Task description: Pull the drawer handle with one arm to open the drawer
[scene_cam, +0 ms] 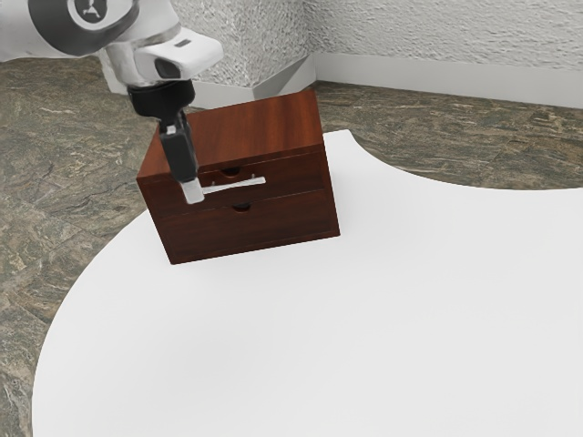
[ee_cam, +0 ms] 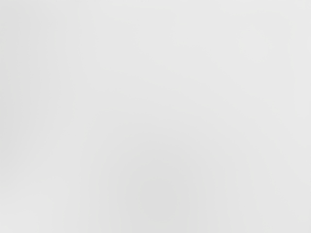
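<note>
Exterior view: a dark wooden cabinet (scene_cam: 273,123) stands on a white table (scene_cam: 383,319), toward the table's far edge on the exterior view's left. Its front faces the camera and holds two drawers, one above the other. The upper drawer (scene_cam: 296,173) carries a thin white handle (scene_cam: 239,183), a bar that lies level across the front's middle and stands a little proud of the wood. A small dark notch sits above the bar, and another marks the top edge of the lower drawer (scene_cam: 273,223). The upper drawer's front looks about level with the lower one, and no gap shows along its side.

The arm (scene_cam: 91,18) comes in from the upper left, white with a black hand. The gripper (scene_cam: 191,192) hangs straight down before the upper drawer. Its pale tip is at the handle's left end, touching it or just beside it; which one cannot be told. It is seen edge-on, so whether it is apart, together or clamped on the bar cannot be told.

Mottled brown floor (scene_cam: 55,200) lies around the table, and a rough white wall (scene_cam: 437,36) stands behind.

Wrist view: a plain pale surface (ee_cam: 155,87) with a faint darker patch low in the middle. What it is cannot be told.
</note>
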Robot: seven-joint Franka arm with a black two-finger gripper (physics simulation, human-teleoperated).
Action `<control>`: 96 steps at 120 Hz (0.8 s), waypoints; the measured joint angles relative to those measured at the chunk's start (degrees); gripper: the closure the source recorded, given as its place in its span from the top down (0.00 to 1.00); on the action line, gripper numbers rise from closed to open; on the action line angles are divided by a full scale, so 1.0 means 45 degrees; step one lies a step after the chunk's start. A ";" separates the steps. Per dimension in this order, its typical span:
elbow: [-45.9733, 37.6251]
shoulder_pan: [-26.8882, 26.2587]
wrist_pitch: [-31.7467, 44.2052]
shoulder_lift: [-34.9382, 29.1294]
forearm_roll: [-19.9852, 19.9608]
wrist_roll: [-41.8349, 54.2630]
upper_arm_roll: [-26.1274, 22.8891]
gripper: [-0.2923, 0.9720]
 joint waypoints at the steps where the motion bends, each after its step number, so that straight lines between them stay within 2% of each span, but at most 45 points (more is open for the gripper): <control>1: 0.0002 -0.0010 0.0001 0.0004 -0.0001 -0.0002 0.0002 0.77; 32: -0.0084 0.0105 0.0024 -0.0259 -0.0019 0.0054 0.0059 0.77; 39: -0.0780 0.0027 0.0126 -0.0686 0.0052 0.0086 0.0093 0.77; 56: -0.3251 0.0036 0.1447 -0.2066 0.1437 0.0239 0.0026 0.77; 74: -0.4181 0.0063 0.3549 -0.2010 0.2988 0.0749 0.0001 0.77; 88: -0.4303 0.0034 0.5002 -0.1508 0.3505 0.1353 0.0040 0.77; 96: -0.4234 -0.0009 0.5528 -0.1406 0.3443 0.1647 0.0076 0.76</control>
